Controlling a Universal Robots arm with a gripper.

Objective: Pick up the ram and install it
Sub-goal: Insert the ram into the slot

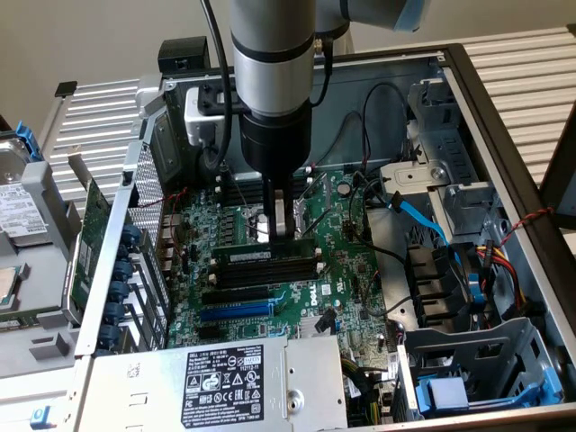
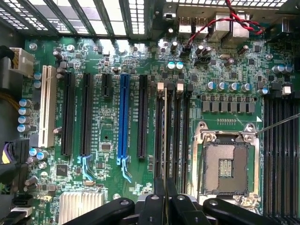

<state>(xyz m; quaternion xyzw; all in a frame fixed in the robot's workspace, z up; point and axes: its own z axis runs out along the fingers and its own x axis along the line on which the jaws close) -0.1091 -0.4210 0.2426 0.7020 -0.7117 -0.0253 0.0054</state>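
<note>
Inside computer case (image 1: pixel 490 126), ram (image 1: pixel 266 256) in gripper (image 1: pixel 281 232).

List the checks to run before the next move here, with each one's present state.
1. Tool shut on the memory stick: ok.
2. Stick lined up along the memory slots: ok.
3. Stick pressed fully home: cannot tell.
4. Slot end clips closed: cannot tell.
5. Blue cable apart from the tool: ok.
6. Processor socket beside the slots untouched: ok.
</note>
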